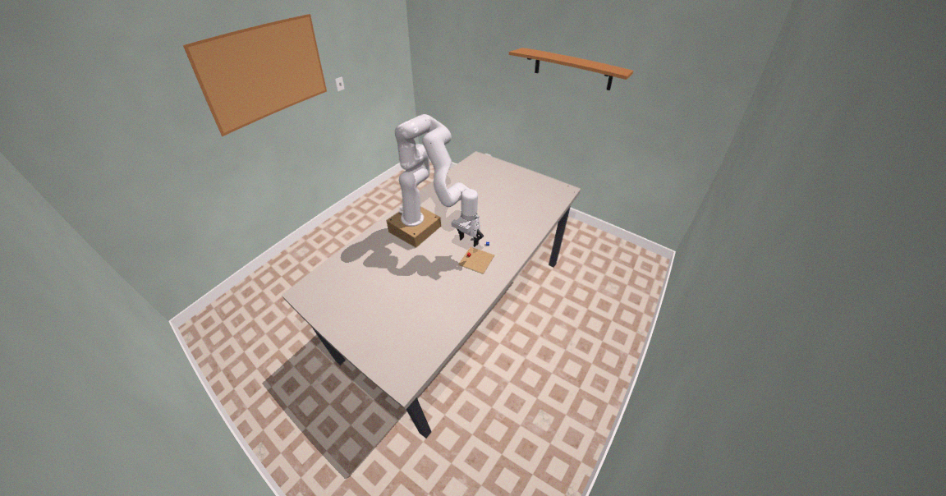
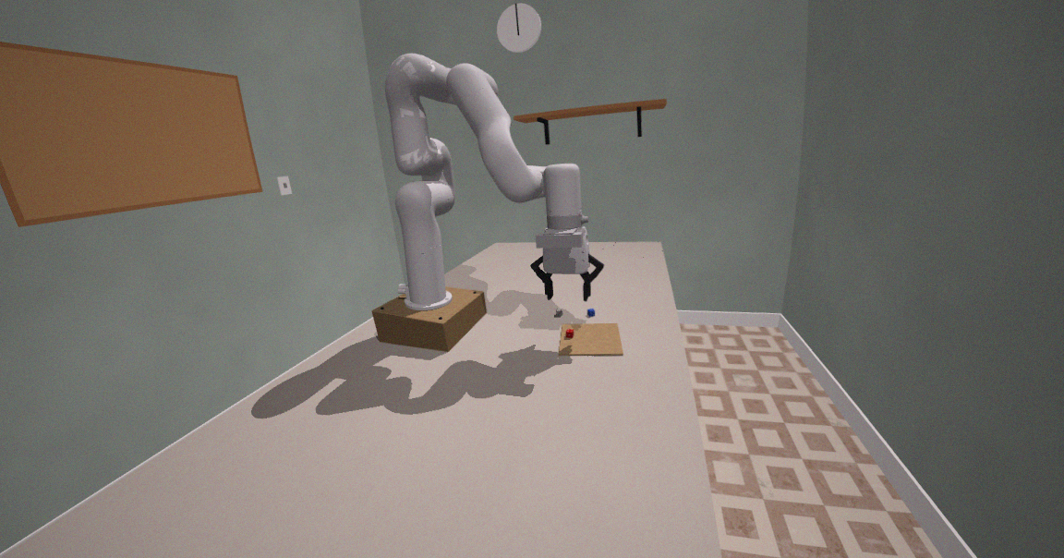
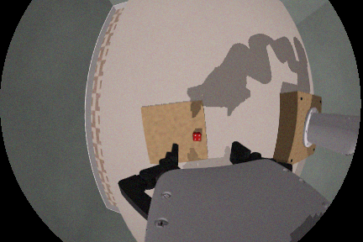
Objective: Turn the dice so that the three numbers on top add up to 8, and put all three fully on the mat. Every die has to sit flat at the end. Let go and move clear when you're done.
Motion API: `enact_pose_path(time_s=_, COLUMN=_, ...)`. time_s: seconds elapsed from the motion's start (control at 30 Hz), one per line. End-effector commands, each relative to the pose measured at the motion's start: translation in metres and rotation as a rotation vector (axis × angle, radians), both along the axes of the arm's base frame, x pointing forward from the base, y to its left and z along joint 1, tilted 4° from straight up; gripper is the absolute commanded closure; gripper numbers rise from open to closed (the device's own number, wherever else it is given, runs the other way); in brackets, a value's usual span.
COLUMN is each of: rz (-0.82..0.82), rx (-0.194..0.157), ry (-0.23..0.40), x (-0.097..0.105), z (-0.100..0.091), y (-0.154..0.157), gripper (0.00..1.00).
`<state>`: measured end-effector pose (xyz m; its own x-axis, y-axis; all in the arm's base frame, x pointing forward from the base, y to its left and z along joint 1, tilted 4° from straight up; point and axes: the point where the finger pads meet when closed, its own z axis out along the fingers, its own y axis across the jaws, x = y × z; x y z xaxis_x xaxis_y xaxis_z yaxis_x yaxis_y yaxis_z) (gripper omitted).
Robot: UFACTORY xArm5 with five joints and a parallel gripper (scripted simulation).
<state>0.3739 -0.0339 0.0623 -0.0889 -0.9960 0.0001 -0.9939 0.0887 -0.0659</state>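
The red die [image 1: 469, 254] [image 2: 569, 333] [image 3: 197, 137] lies on the tan mat [image 1: 480, 265] [image 2: 598, 343] [image 3: 165, 127], near the mat's edge on the robot's side. Its top shows several white pips in a square pattern in the wrist view. The blue die [image 1: 488, 243] [image 2: 590, 312] is on the table behind the mat. A greyish die [image 2: 559, 312] is also off the mat, to the left of the blue one. The tops of these two are too small to read, and neither shows in the wrist view. My gripper [image 1: 468, 241] [image 2: 568, 298] [image 3: 205, 153] is open and empty, above the table near the mat.
The robot's wooden base block [image 1: 414, 230] [image 2: 413, 326] [image 3: 287, 127] stands to the left of the mat in the top and exterior views. The table's long edge runs to the right of the mat. The arm's shadow crosses the mat's near left corner in the exterior view.
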Motion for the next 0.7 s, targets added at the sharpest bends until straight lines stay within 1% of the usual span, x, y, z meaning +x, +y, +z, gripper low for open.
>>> enact_pose_path(time_s=0.0, rz=0.000, rx=0.000, ry=-0.004, x=0.001, z=0.001, y=0.000, gripper=0.00)
enact_pose_path(time_s=0.5, rz=-0.007, rx=0.000, ry=-0.004, x=0.001, z=0.001, y=0.001, gripper=0.00)
enact_pose_path(time_s=0.67, rz=-0.100, rx=0.008, ry=-0.005, x=0.000, z=0.000, y=0.011, gripper=0.00)
